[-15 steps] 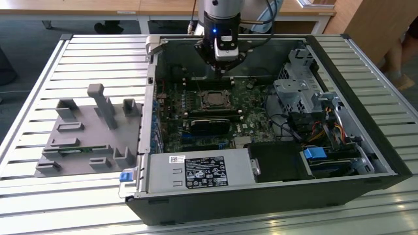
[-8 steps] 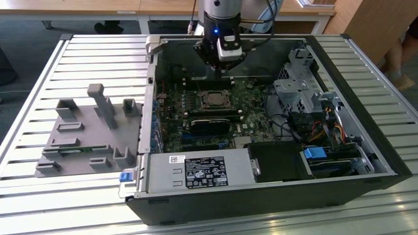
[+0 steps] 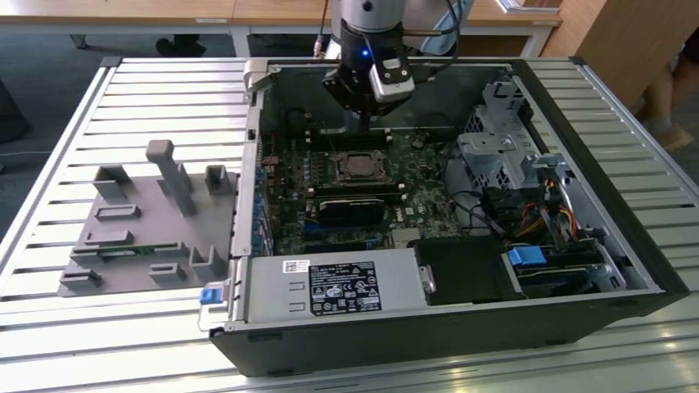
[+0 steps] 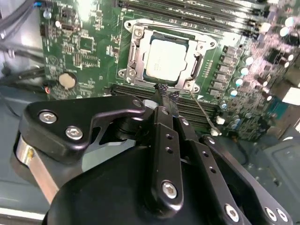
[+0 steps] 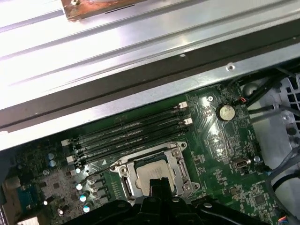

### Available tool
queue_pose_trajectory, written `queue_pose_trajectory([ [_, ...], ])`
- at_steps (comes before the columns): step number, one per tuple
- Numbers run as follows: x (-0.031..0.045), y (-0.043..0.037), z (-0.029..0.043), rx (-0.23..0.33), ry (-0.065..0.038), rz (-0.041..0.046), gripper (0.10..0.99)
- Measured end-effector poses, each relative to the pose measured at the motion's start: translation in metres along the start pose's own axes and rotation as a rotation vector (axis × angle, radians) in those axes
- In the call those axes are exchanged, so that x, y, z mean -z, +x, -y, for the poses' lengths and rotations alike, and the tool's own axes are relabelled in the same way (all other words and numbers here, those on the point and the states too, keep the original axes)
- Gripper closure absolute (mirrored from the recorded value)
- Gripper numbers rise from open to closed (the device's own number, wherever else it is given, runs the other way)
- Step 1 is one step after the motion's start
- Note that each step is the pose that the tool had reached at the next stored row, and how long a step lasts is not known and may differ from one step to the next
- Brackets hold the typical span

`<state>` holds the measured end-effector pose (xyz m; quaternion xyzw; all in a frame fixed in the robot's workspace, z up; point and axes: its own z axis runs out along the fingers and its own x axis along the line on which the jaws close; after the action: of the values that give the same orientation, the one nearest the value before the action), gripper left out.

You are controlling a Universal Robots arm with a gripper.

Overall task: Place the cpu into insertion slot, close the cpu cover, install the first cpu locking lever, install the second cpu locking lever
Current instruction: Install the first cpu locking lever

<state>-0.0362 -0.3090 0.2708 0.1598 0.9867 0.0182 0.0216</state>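
Observation:
The cpu (image 4: 168, 58) lies flat in the insertion slot (image 4: 140, 70) on the green board, its silvery top showing. The cpu cover (image 4: 136, 44) lies down around it as a silver frame. A thin wire locking lever (image 4: 202, 111) sticks out loose from the socket's corner. My gripper (image 4: 167, 96) hovers just off the socket's edge, fingers shut with nothing between them. In the exterior view the gripper (image 3: 365, 119) hangs over the board just behind the cpu (image 3: 356, 168). In the first wrist view the cpu (image 5: 151, 172) sits right by the dark fingertips (image 5: 159, 187).
Long black memory slots (image 5: 126, 133) run beside the socket. The open case wall (image 5: 140, 89) rises behind them. A grey power supply box (image 3: 327, 286) fills the case's front. Drive cage and cables (image 3: 513, 180) sit at the exterior view's right, a grey fixture plate (image 3: 142, 221) at its left.

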Motion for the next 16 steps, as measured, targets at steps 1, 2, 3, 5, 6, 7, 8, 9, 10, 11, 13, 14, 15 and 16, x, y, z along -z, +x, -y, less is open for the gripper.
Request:
queue_pose_trajectory([
  [1, 0.0000, 0.0000, 0.0000, 0.019, -0.001, -0.0009, 0.980],
  [2, 0.0000, 0.0000, 0.0000, 0.038, -0.001, -0.0019, 0.980],
  [3, 0.0000, -0.0001, 0.0000, 0.053, -0.001, -0.0039, 0.980],
  [5, 0.0000, 0.0000, 0.0000, 0.068, 0.001, -0.0131, 0.980],
  [6, 0.0000, 0.0000, 0.0000, 0.076, 0.002, -0.0174, 0.980],
  [7, 0.0001, 0.0000, 0.0000, 0.085, 0.002, -0.0206, 0.980],
  [8, 0.0000, 0.0000, 0.0001, 0.097, 0.002, -0.0224, 0.980],
  [9, -0.0001, 0.0001, 0.0001, 0.112, 0.002, -0.0231, 0.980],
  [10, -0.0002, 0.0001, 0.0000, 0.130, 0.001, -0.0238, 0.980],
  [11, -0.0004, 0.0000, 0.0000, 0.148, 0.001, -0.0245, 0.980],
  [13, -0.0006, 0.0001, 0.0001, 0.185, 0.000, -0.0260, 0.980],
  [14, -0.0008, 0.0001, 0.0000, 0.203, -0.001, -0.0268, 0.980],
  [15, -0.0008, 0.0001, 0.0001, 0.220, -0.001, -0.0274, 0.980],
  [16, -0.0009, 0.0002, 0.0000, 0.235, -0.001, -0.0280, 0.980],
])
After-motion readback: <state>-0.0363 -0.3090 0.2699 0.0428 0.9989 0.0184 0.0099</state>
